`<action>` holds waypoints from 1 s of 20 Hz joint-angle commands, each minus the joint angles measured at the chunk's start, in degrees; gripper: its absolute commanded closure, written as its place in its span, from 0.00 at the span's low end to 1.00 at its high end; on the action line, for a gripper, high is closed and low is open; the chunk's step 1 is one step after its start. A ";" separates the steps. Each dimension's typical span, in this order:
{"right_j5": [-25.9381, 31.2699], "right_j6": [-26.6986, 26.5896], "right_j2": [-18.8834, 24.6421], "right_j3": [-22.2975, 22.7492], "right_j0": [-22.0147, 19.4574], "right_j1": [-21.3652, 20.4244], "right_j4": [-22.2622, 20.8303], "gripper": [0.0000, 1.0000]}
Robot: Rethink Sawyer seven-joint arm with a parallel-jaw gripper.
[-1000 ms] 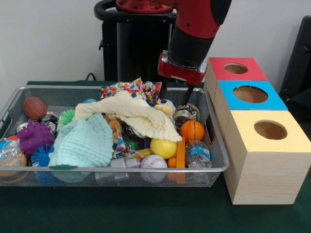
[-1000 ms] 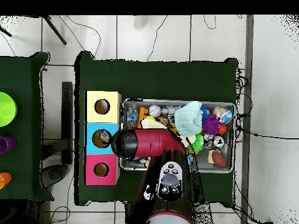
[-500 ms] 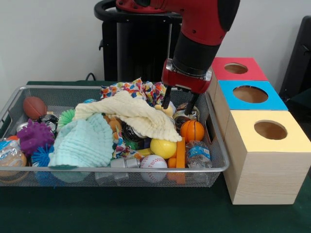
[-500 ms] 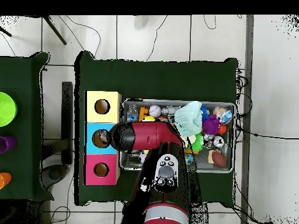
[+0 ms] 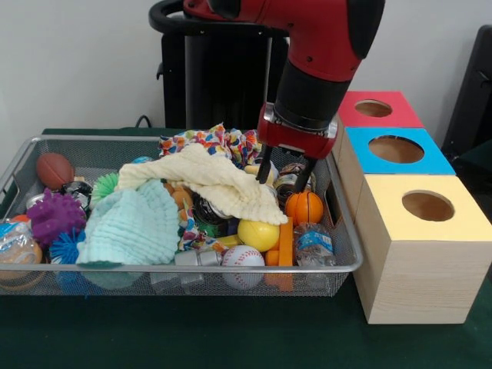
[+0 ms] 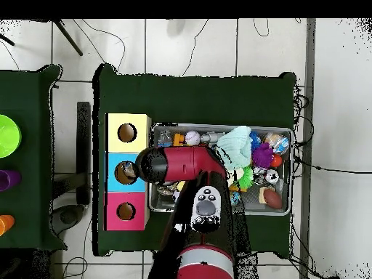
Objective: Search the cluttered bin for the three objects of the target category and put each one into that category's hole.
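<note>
on the green table [image 5: 231, 338] the gripper [image 5: 283, 179] hung with its jaws spread apart, empty, astride a metal can [image 5: 290, 183] in the wire bin [image 5: 338, 265], beside the orange ball [image 5: 305, 207] and cream cloth [image 5: 215, 181]; three holed boxes [image 5: 419, 231] stood alongside.

Green cloth covers the bench [image 5: 231, 338] from edge to edge, dark and flat. Behind it stands a plain pale wall [image 5: 77, 61], and a thin black cable [image 5: 142, 121] loops up just past the bench's far edge. At the right edge, a black piece of furniture [image 5: 473, 84] leans into shot; what it is can't be told. From above, there's a white tiled floor [image 6: 338, 109] all round, with thin wires [image 6: 330, 171] trailing across it. A second green-covered bench [image 6: 33, 145] sits well apart to the left, carrying a bright green round thing [image 6: 6, 136], a purple thing [image 6: 4, 179] and an orange thing [image 6: 3, 224], all cut off by the edge.
</note>
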 commanded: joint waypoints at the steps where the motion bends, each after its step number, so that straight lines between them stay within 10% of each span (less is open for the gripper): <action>1: -2.30 -0.82 6.03 -1.50 -0.66 2.64 -2.98 0.00; 20: 0.19 4.55 3.80 -12.27 3.83 9.09 -0.49 0.00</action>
